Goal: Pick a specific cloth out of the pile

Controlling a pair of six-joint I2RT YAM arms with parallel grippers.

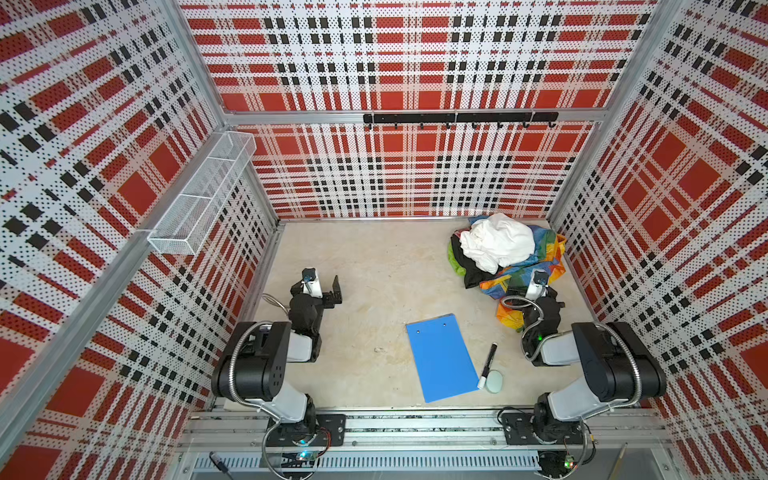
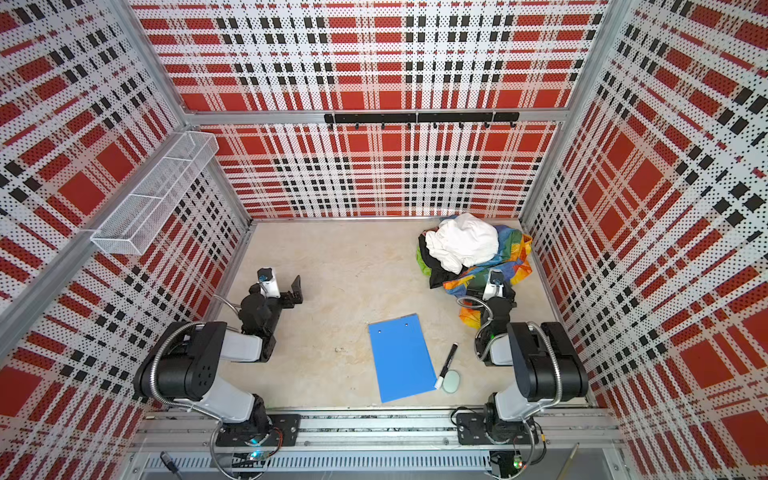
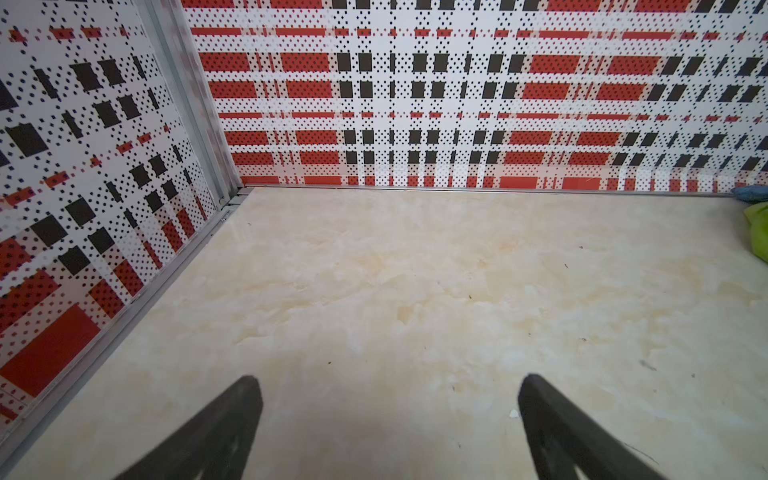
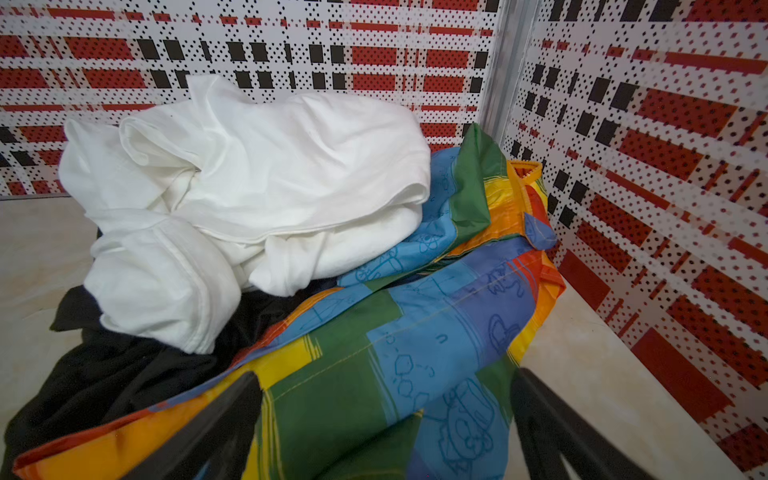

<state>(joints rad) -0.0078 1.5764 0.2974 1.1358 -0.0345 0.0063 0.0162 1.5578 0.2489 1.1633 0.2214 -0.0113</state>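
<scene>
The pile (image 1: 500, 249) (image 2: 465, 247) lies in the far right corner in both top views. A plain white cloth (image 4: 249, 187) sits on top of it, with black cloth (image 4: 104, 374) and a bit of lime-green cloth (image 1: 454, 261) beneath. The cloth in rainbow blocks (image 4: 415, 332) (image 1: 550, 249) spreads under them toward the right wall. My right gripper (image 4: 384, 376) is open, its fingers in the air above the near part of the rainbow cloth. My left gripper (image 3: 386, 380) (image 1: 322, 287) is open over bare table, well left of the pile.
A blue clipboard (image 1: 442, 357) lies near the front, with a black marker (image 1: 488, 363) and a pale round object (image 1: 494, 381) beside it. Plaid walls close in the right and back of the pile. A wire basket (image 1: 203, 195) hangs on the left wall.
</scene>
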